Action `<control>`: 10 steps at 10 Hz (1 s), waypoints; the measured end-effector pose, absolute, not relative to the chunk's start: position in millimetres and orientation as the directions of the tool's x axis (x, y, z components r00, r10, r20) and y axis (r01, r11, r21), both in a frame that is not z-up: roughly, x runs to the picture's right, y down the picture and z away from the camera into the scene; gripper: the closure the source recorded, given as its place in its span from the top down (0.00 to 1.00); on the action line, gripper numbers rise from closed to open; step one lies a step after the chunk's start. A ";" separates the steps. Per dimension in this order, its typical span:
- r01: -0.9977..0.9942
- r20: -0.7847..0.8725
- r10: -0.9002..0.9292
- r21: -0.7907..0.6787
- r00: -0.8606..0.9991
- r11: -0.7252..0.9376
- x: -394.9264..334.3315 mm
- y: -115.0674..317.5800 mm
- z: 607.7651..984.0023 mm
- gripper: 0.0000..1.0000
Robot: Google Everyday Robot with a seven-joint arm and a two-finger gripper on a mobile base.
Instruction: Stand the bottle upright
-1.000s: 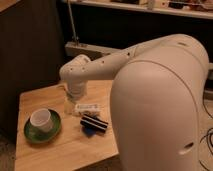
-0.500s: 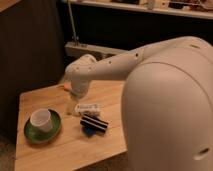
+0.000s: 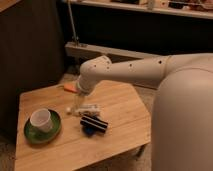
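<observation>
Hovering with the gripper [image 3: 77, 103] at the 9 o'clock end of the bottle [image 3: 90, 108] — lying flat along 9-to-3 on the desk [image 3: 125, 117] — clenched or released, not showing.

Table [image 3: 122, 112]: pale honey-coloured wood with fine lengthwise grain. Lower left of frame — plate [image 3: 35, 138] dark green, plain. The cup [image 3: 40, 119] on it is off-white, no print seen. Centre: bottle [image 3: 91, 108] whitish-clear, whiter at its left end, with a pale label whose print is unreadable. Just below it, block [image 3: 94, 123] black with thin lighter stripes. Orange object [image 3: 69, 88], upper left on the table — solid bright orange. Arm [image 3: 135, 72] cream-white with a row of small dark dots. Gripper [image 3: 76, 104] pale grey, left of centre, at the bottle's left end. Background dark brown to black.
</observation>
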State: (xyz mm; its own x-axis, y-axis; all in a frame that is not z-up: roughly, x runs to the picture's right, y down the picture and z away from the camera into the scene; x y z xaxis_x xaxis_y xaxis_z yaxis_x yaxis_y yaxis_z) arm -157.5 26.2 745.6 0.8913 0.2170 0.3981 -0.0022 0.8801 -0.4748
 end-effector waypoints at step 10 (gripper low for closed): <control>-0.191 -0.003 0.233 -0.584 0.972 0.789 -120.5 74.8 785.9 0.80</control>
State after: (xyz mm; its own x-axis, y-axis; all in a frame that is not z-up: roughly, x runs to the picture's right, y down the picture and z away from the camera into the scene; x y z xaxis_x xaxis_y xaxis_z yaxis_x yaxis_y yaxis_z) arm -120.5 74.8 785.9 0.9724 0.2334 -0.0033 -0.1914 0.7892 -0.5835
